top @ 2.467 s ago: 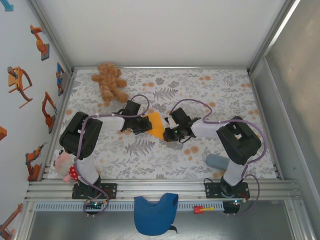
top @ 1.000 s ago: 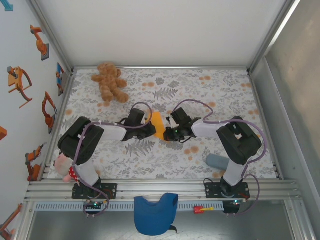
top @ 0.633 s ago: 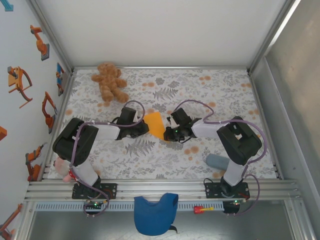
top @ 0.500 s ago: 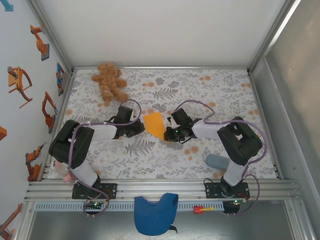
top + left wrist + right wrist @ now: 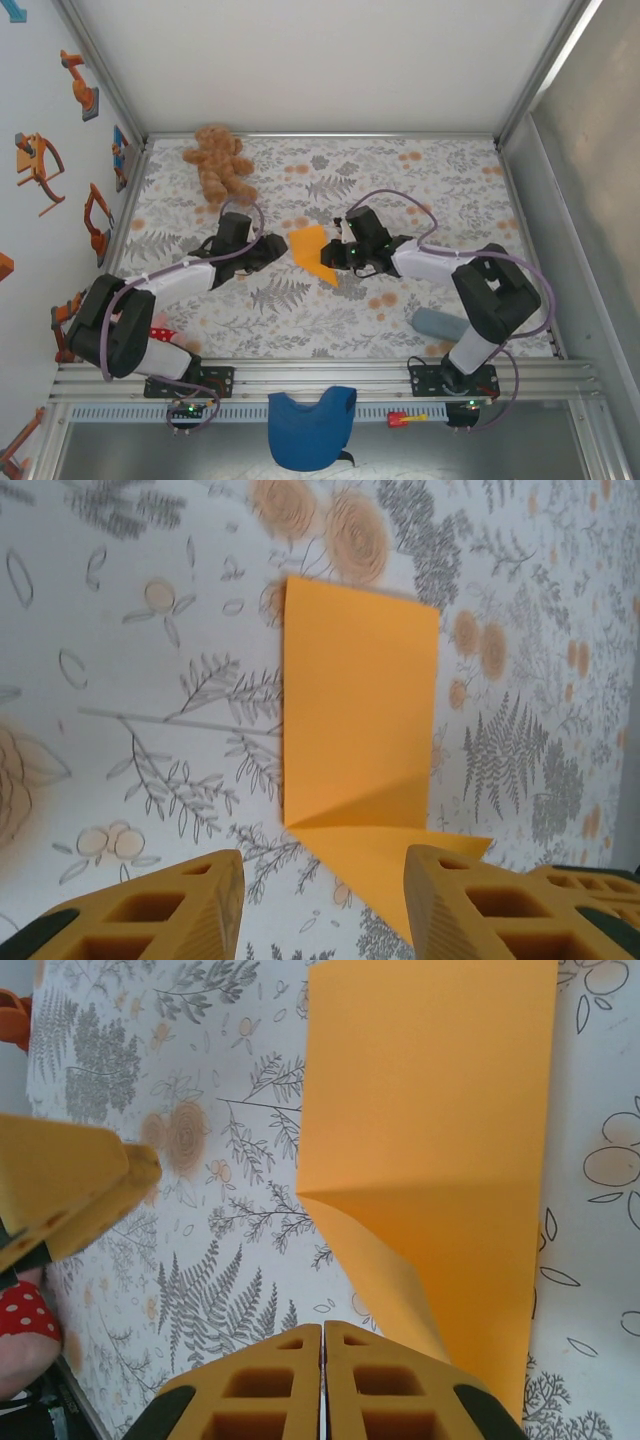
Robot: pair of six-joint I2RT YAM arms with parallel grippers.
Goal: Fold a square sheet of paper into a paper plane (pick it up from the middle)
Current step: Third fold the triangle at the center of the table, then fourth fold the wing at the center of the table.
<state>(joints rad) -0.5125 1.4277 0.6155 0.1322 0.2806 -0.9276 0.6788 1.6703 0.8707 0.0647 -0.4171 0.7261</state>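
Observation:
The square sheet of paper [image 5: 308, 248] is bright orange and lies on the flowered table, folded to a narrow rectangle [image 5: 360, 710]. A triangular flap [image 5: 400, 865] is turned at its near end. My left gripper [image 5: 272, 246] sits just left of the sheet. It stands open [image 5: 325, 905], the flap's tip reaching to its right finger [image 5: 470, 900] without being gripped. My right gripper [image 5: 340, 256] is at the sheet's right edge and shut [image 5: 322, 1380], with nothing in the seam. The raised fold [image 5: 400, 1280] runs beside its right finger.
A brown teddy bear [image 5: 222, 165] lies at the back left. A pink plush [image 5: 160, 330] sits by the left arm's base, and a grey-blue cylinder [image 5: 437, 323] by the right arm. A blue cloth [image 5: 310, 425] and a small red item [image 5: 405, 418] lie in front of the rail.
My left gripper has drawn back leftward off the paper and opened. The right gripper has shifted slightly along the sheet's right edge. The sheet now shows a turned corner.

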